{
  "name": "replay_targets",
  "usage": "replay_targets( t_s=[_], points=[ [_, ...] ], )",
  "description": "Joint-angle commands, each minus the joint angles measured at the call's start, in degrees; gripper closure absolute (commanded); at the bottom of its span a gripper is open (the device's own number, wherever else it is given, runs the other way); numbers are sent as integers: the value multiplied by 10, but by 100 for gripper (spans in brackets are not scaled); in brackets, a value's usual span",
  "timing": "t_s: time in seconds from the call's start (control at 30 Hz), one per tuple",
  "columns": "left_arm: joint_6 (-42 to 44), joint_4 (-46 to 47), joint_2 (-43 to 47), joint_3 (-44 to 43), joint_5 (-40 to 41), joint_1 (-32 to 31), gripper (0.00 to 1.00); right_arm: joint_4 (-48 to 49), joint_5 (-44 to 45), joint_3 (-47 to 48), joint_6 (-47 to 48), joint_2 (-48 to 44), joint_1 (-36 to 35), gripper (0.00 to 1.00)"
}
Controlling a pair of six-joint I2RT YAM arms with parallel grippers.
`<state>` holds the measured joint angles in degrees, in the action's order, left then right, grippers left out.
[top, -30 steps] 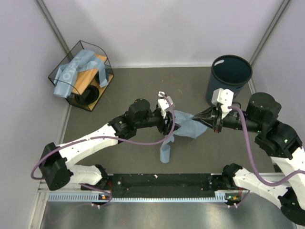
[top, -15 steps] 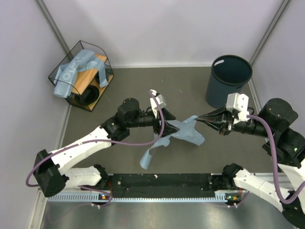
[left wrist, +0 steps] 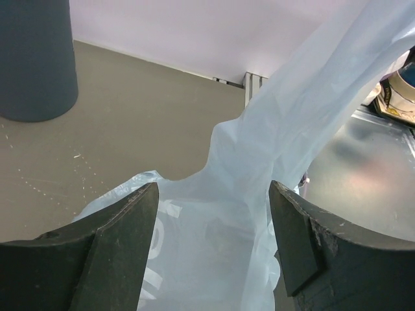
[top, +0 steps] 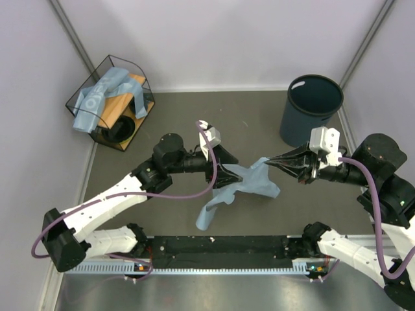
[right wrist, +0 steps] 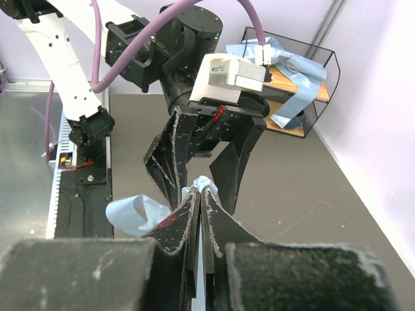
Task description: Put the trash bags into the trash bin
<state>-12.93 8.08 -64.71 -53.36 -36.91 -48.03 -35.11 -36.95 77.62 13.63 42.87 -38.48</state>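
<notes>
A light-blue trash bag [top: 251, 184] hangs between my two grippers above the floor, its tail drooping toward the near edge. My right gripper [top: 271, 162] is shut on one bunched corner of it; the right wrist view shows the blue film [right wrist: 209, 185] pinched at my right gripper's [right wrist: 202, 192] tips. My left gripper [top: 228, 173] faces it with jaws wide apart. In the left wrist view the bag [left wrist: 259, 194] fills the gap of my left gripper [left wrist: 213, 189]. The dark blue-grey trash bin [top: 298, 126] stands upright at the far right, also in the left wrist view [left wrist: 32, 58].
A black wire basket [top: 148, 84] with a wooden base stands at the far left and holds more light-blue bags [top: 97, 97]; it also shows in the right wrist view [right wrist: 292, 78]. Walls close the left, back and right. A metal rail runs along the near edge.
My left gripper has drawn back to the left and its jaws now stand apart. The bag's hanging tail has swung a little to the right. The right gripper has hardly moved since half a second ago.
</notes>
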Motion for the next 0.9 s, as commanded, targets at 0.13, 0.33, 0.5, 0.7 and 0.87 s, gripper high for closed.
replay_targets(
  t_s=[0.13,0.33,0.5,0.7,0.87],
  points=[
    [19,13,13,-2,-20,8,27,24,-8,7,-4,-1,-6,100],
    [8,35,5,-6,-52,7,27,24,-7,11,-3,3,-6,100],
    [-1,45,16,8,-69,-3,25,24,-8,10,-1,3,-5,100],
    [30,20,-1,-5,-21,-31,26,25,-12,11,0,5,-6,100],
    [41,-2,-31,-31,7,-38,37,25,-12,14,-2,5,-6,100]
  ],
)
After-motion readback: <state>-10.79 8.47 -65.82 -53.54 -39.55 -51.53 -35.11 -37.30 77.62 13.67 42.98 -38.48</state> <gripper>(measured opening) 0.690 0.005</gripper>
